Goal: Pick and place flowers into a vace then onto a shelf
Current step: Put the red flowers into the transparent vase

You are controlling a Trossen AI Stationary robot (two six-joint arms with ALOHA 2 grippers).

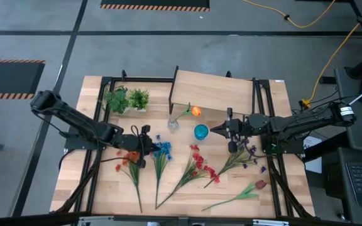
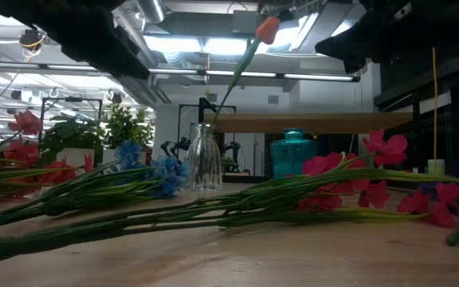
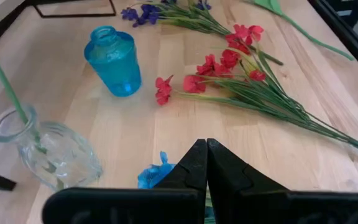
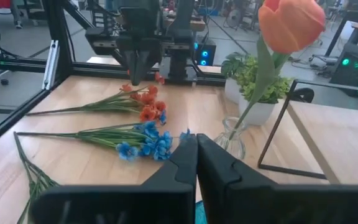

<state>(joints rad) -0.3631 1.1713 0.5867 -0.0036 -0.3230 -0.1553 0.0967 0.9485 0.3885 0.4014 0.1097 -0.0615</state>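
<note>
Left gripper (image 1: 148, 139), shut and empty, hangs above the blue spray; right gripper (image 1: 225, 130), likewise shut, beside the blue vase (image 1: 200, 132). Descending with closed jaws would likely shove stems aside rather than grasp them.

Light-wood worktop (image 1: 105, 182) inside a black frame, bearing a smaller raised shelf (image 1: 215, 91) at the far edge and two potted green tufts (image 1: 127, 99) just left of it. In front of the shelf, a clear glass vase (image 1: 173, 123) with one orange tulip (image 1: 195, 111) and a blue glass vase (image 1: 200, 132), near each other but apart. Across the near half, lying flat: orange-red spray (image 1: 131, 161), blue spray (image 1: 161, 152), red-pink spray (image 1: 201, 167), purple spray (image 1: 247, 154) and dark red bud (image 1: 259, 184).
</note>
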